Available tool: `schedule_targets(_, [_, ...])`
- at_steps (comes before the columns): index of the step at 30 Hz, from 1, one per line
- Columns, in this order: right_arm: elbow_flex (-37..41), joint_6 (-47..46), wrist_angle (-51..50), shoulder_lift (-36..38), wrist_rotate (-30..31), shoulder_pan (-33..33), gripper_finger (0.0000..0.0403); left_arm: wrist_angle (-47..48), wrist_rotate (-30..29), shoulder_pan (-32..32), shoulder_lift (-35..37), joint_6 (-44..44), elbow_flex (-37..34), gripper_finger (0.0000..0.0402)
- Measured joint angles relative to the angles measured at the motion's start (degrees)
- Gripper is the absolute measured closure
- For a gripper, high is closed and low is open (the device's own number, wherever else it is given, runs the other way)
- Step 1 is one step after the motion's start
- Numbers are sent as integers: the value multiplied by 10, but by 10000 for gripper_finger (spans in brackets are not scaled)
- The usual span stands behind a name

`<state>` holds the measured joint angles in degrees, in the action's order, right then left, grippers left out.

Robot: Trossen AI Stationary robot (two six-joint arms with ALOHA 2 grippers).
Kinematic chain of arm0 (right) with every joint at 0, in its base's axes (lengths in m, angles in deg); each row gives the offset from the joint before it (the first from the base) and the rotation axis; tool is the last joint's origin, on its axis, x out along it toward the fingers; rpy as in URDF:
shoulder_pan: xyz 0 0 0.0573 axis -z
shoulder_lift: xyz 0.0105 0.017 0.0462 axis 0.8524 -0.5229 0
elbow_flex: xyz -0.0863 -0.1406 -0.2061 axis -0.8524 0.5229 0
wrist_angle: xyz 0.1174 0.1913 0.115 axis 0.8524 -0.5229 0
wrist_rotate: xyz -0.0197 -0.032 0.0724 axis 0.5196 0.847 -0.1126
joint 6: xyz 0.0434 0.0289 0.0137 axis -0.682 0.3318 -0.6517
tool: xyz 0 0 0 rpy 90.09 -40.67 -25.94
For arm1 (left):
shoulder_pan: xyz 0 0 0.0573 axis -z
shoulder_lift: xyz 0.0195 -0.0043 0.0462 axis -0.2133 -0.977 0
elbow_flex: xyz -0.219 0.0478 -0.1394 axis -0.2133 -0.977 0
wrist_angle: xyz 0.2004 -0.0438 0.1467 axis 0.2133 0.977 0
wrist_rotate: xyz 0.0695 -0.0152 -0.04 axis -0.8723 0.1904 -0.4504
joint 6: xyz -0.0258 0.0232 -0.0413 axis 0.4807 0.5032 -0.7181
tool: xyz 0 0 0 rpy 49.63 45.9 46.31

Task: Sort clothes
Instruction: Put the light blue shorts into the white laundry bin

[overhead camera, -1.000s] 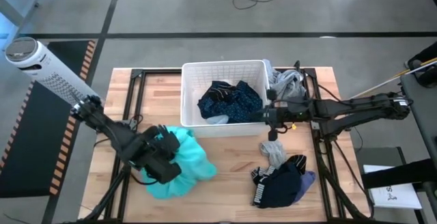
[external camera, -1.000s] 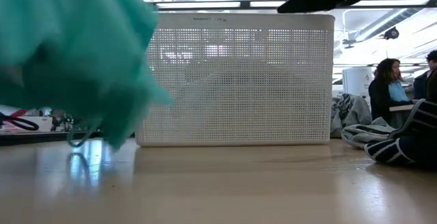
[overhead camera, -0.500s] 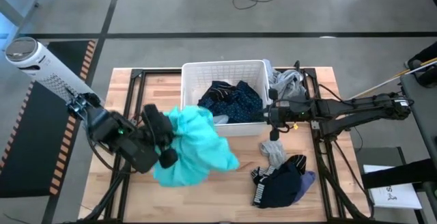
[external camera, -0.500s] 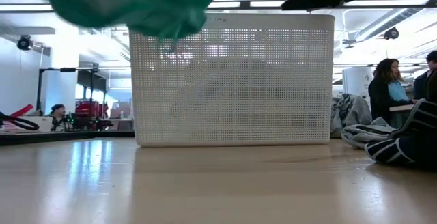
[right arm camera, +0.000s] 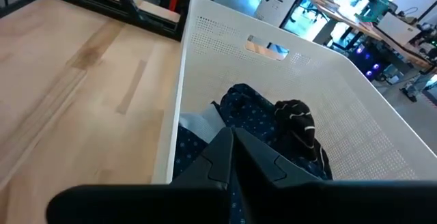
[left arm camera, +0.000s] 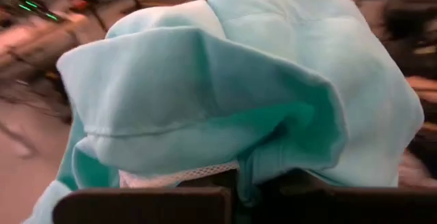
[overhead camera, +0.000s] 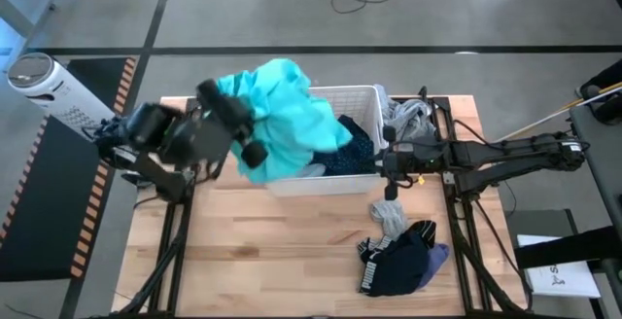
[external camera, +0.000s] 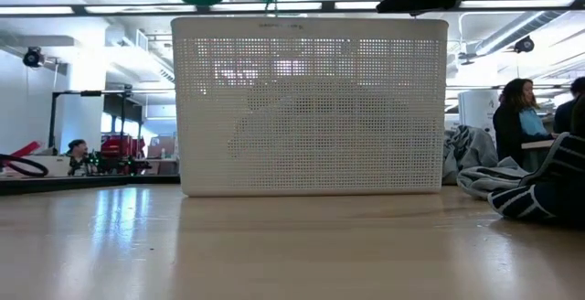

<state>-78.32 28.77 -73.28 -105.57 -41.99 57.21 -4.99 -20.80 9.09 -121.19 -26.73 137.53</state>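
The left gripper (overhead camera: 255, 154) is clenched on the teal garment (overhead camera: 285, 115), which hangs above the left half of the white bin (overhead camera: 362, 96) in the upper centre of the high view. It looks clear of the rim, though that is hard to judge from overhead. The right gripper (overhead camera: 379, 164) waits pinched empty at the bin's right wall, so the left arm is the nearer.

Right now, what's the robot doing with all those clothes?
It's sorting laundry. The left gripper has its jaws shut on the teal garment and holds it in the air over the white bin, which already has a dark dotted garment inside. The right gripper waits shut at the bin's right side, holding nothing. A dark pile and a grey piece lie on the table.
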Motion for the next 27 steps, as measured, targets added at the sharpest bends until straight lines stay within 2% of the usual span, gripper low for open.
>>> schedule_targets(4, [0, -2, 0, 10, 3, 0, 403, -33, 39, -84, 0, 82, -12, 401])
schedule_targets(11, [6, -24, 5, 45, -8, 0, 403, -115, 200, -201, -4, 167, -97, 401])
schedule_targets(16, [27, -41, 19, 93, -41, 0, 403, -233, 295, -246, -4, 227, -194, 401])
schedule_targets(22, [60, -47, 21, 183, -40, 0, 403, -335, 352, -288, -6, 257, -289, 401])
schedule_targets(27, [83, -46, 21, 242, -40, 0, 403, -420, 425, -316, -6, 270, -368, 401])
